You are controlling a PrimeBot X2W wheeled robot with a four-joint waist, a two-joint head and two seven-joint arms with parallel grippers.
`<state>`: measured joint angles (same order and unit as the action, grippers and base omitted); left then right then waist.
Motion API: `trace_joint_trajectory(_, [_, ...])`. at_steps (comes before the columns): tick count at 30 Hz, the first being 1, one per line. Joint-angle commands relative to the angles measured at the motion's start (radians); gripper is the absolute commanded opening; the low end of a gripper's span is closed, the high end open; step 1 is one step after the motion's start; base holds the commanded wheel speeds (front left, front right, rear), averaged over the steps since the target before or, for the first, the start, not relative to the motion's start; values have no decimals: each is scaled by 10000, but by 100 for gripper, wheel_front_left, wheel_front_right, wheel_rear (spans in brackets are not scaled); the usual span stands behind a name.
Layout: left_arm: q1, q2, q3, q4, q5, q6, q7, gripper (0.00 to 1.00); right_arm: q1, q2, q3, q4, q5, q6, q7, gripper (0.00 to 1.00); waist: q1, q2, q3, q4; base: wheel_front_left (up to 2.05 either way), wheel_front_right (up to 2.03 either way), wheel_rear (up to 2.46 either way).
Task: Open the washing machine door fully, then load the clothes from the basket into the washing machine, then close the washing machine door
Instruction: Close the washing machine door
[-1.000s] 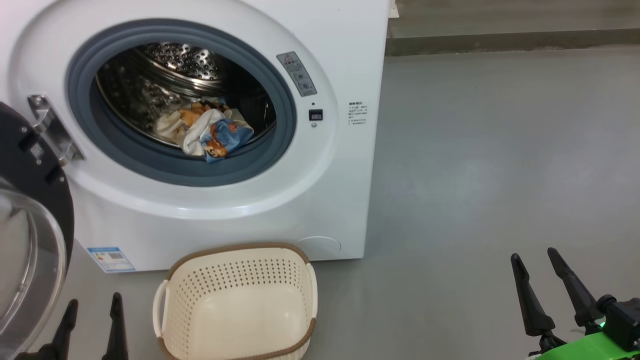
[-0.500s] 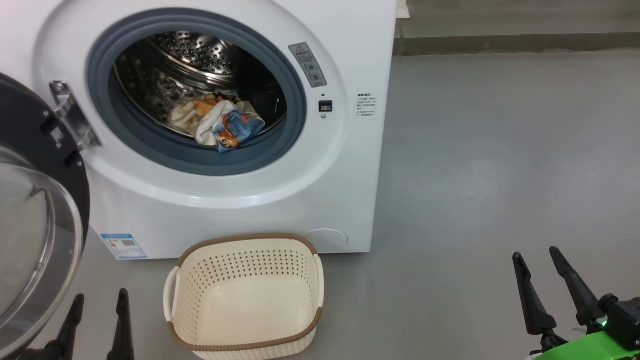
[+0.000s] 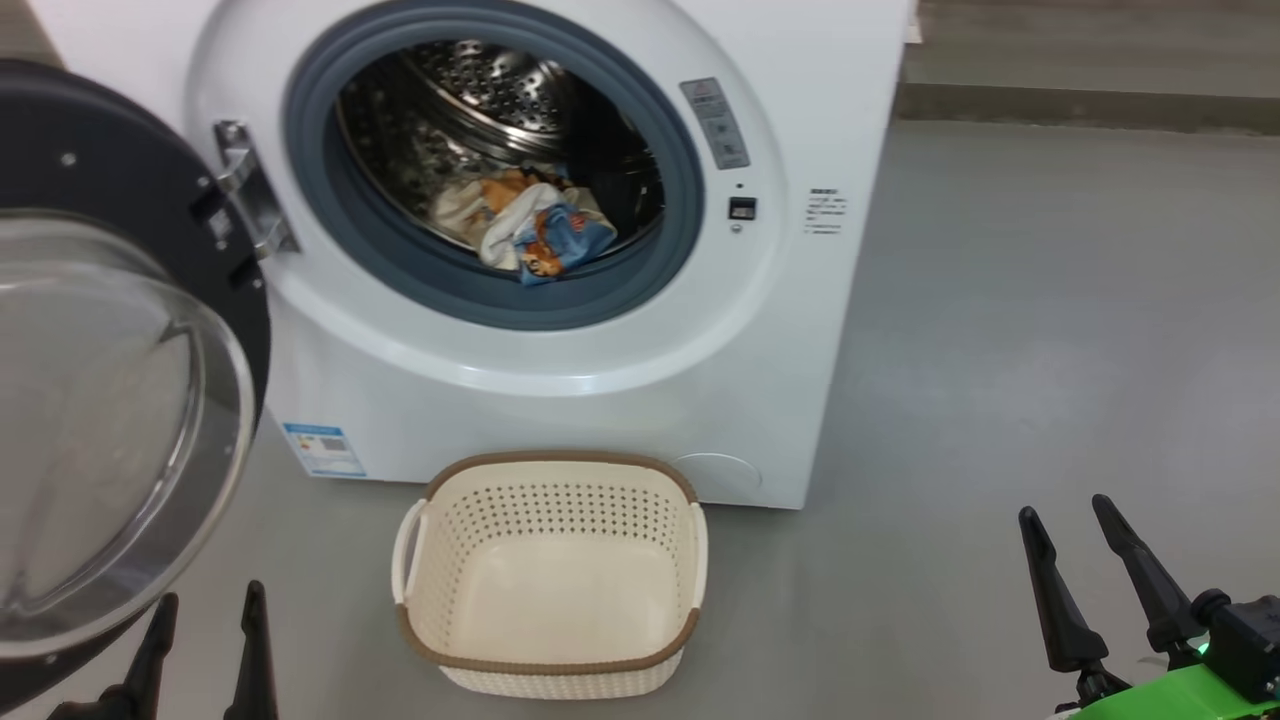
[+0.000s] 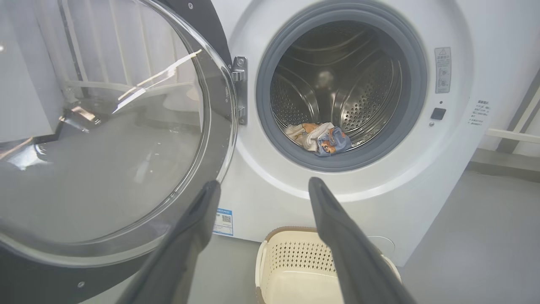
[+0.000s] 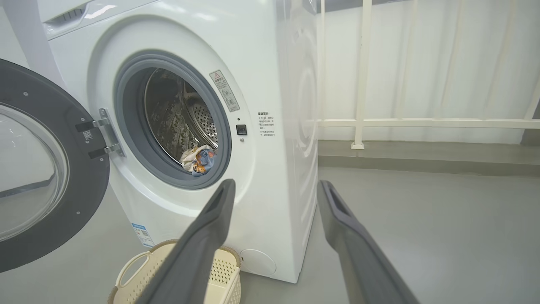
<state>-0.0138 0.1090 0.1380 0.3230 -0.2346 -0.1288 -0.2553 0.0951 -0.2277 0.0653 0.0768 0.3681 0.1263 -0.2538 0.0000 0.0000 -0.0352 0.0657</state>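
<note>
The white washing machine (image 3: 820,60) (image 4: 485,25) (image 5: 278,63) stands with its round door (image 3: 110,180) (image 4: 105,147) (image 5: 25,236) swung wide to the left, glass bowl facing me. The clothes (image 3: 530,235) (image 4: 320,137) (image 5: 197,159), cream and light blue with orange prints, lie at the drum's front lip. The cream basket (image 3: 550,660) (image 4: 295,257) (image 5: 139,270) sits empty on the floor before the machine. My left gripper (image 3: 205,605) (image 4: 263,185) is open at the lower left, just below the door. My right gripper (image 3: 1065,515) (image 5: 274,185) is open at the lower right, far from everything.
Grey floor (image 3: 1050,330) stretches to the right of the machine. A low kerb (image 3: 1090,105) and a white railing (image 5: 422,123) with pale curtains run along the back.
The head view has swung left, so machine, door and basket sit further right in the picture. Both grippers have moved along with the turn and stay open.
</note>
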Motion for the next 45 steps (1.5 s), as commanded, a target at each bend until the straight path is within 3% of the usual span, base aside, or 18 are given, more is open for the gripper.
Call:
trace_joint_trajectory(1, [-37, 162, 407, -234, 122, -19, -65, 100, -125, -242, 254, -233, -73, 44, -80, 100, 0, 0, 104, 585, 0, 0, 0])
trace_joint_trajectory(21, [-92, -409, 1096, -714, 225, -15, -65, 100, -1165, -510, 933, -108, -48, 44, -80, 100, 0, 0, 678, 4266, 0, 0, 0])
trace_joint_trajectory(24, [-91, -449, 1175, -745, 218, -14, -65, 100, -1233, -558, 1002, -108, -51, 44, -80, 100, 0, 0, 717, 4573, 0, 0, 0])
trace_joint_trajectory(35, [405, -580, 2061, -1443, -238, 254, -65, 100, -2613, -918, 2348, 378, 224, 44, -80, 100, 0, 0, 1234, 4912, 0, 0, 0])
trace_joint_trajectory(45, [740, -586, 1782, -1898, -749, 716, -65, 100, -3041, -1126, 2728, 588, 489, 44, -80, 100, 0, 0, 1327, 4948, -9, -9, -9])
